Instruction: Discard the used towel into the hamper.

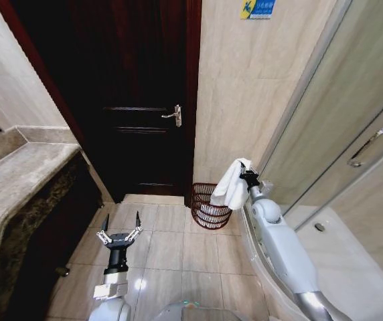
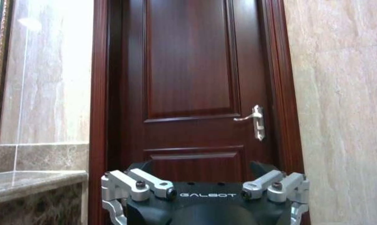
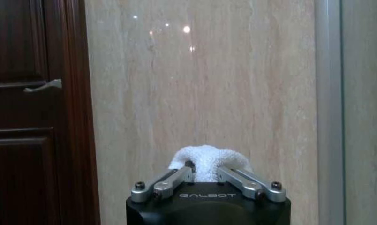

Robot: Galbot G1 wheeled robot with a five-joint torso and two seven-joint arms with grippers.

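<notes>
Beige stone walls (image 1: 245, 100) and a tall dark door (image 1: 138, 100) close in this small bathroom, with a pale tiled floor (image 1: 165, 247) below and a glass shower screen (image 1: 352, 120) on the robot's right. A stone surface (image 1: 17, 180) runs along the robot's left.

Next in size is the hamper (image 1: 208, 208), a round basket of dark red-brown bars. It stands on the floor in the corner by the door frame, below the right gripper's fingers and a bit toward the door from them.

Above it hangs the towel (image 1: 230, 184), white and folded over. The right gripper (image 1: 247, 176) holds it up high, and in the right wrist view its fingers (image 3: 169, 180) pinch the fluffy top of the towel (image 3: 207, 161).

The left gripper (image 1: 119, 234) waits well above the floor, well apart from the hamper, with its fingers spread wide and nothing in them.

It looks like the carrying step is nearly over. The next move seems to call for bringing the towel right over the open rim, then letting go so it drops inside.

The towel covers part of the hamper's rim, so it is hard to tell if it is truly over the opening or what is inside. The left gripper's (image 2: 204, 206) fingertips are dark against the door in its wrist view.
</notes>
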